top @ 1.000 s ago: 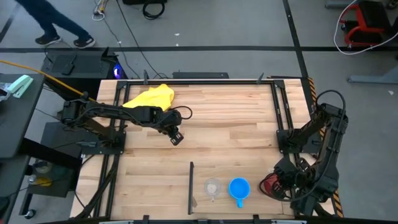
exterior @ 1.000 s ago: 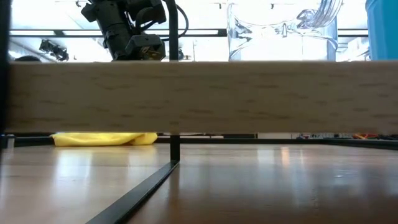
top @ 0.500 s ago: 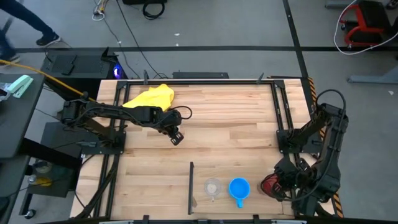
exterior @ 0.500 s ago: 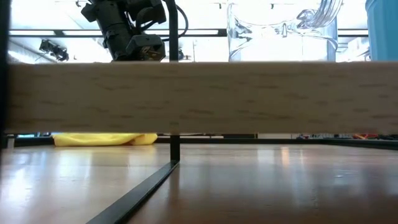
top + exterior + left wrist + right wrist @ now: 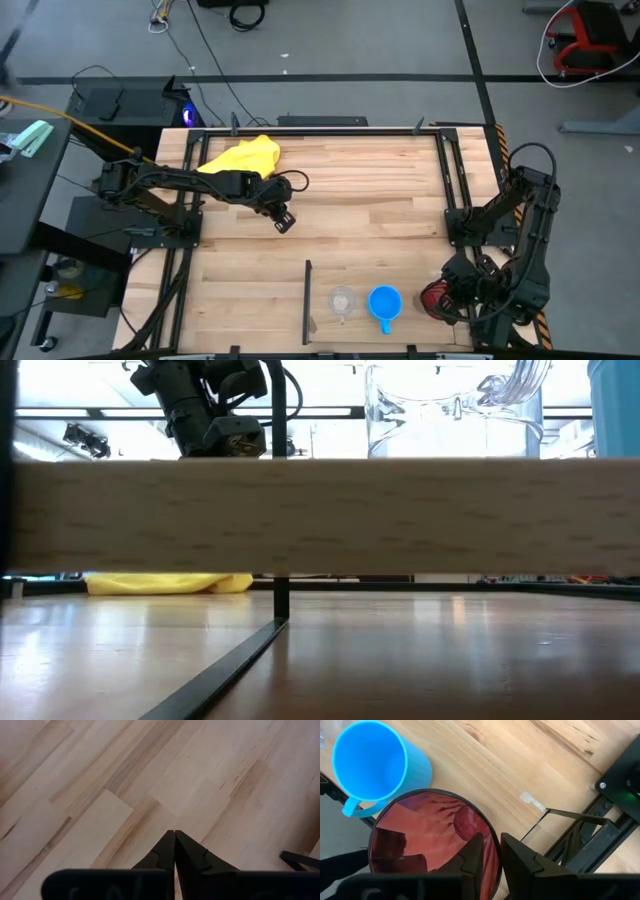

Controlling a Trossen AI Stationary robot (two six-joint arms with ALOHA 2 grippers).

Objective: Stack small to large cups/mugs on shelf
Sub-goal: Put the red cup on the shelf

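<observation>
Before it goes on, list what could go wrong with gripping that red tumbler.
The right gripper only straddles the red tumbler's rim, one finger inside and one outside, so it may tilt or slip if lifted. The blue mug stands close beside it and could get knocked. The clear cup beyond could then be bumped.

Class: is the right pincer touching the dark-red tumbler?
Touching. The right wrist view shows the right pincer straddling the dark-red tumbler rim, one finger inside, one outside.

Bare planks mid-table (image 5: pixel 370 200); divider strip (image 5: pixel 307 300) walls cup corner
</observation>
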